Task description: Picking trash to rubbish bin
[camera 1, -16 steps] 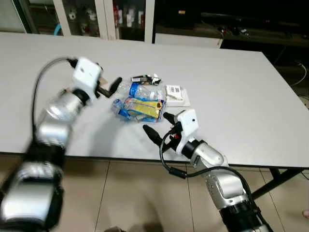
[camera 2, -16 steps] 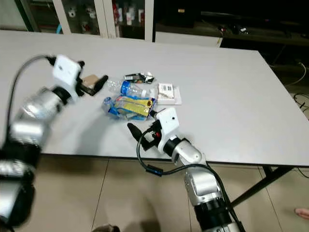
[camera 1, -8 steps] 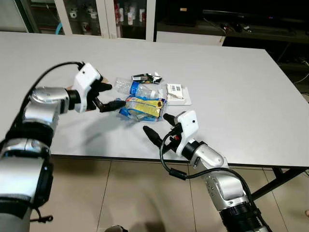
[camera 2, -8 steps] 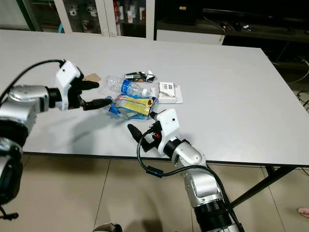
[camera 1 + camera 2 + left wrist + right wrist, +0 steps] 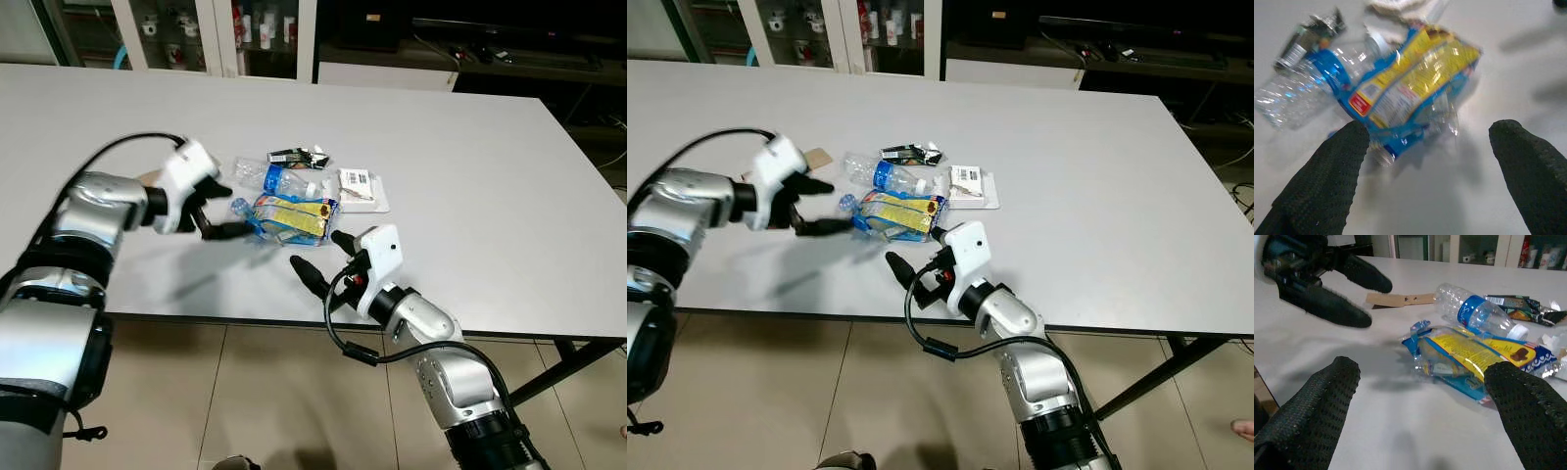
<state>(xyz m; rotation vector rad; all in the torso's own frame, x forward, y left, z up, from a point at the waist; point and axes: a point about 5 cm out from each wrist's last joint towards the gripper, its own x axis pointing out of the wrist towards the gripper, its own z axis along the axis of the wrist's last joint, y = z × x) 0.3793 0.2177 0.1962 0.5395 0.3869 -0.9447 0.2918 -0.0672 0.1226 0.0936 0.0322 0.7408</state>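
The fingers [image 5: 1327, 183] of the left gripper [image 5: 220, 209] are spread wide and hold nothing; we see them just above the white tabletop [image 5: 470, 147], their tips just beside the near end of the blue-and-yellow snack wrapper [image 5: 291, 217], not touching it. In the left wrist view the wrapper lies ahead of and between the two fingers. The clear plastic bottle [image 5: 274, 179] with a blue label lies just beyond the wrapper, touching it. A dark foil wrapper [image 5: 297, 157] lies beyond the bottle, and a small white packet [image 5: 361, 191] sits beside the bottle cap end. A brown paper tag [image 5: 818, 157] lies beyond the left fingers.

The fingers [image 5: 1320, 406] of the right gripper [image 5: 321, 257] are also spread wide and empty, held near the tabletop edge, with the snack wrapper ahead of them and well short of contact
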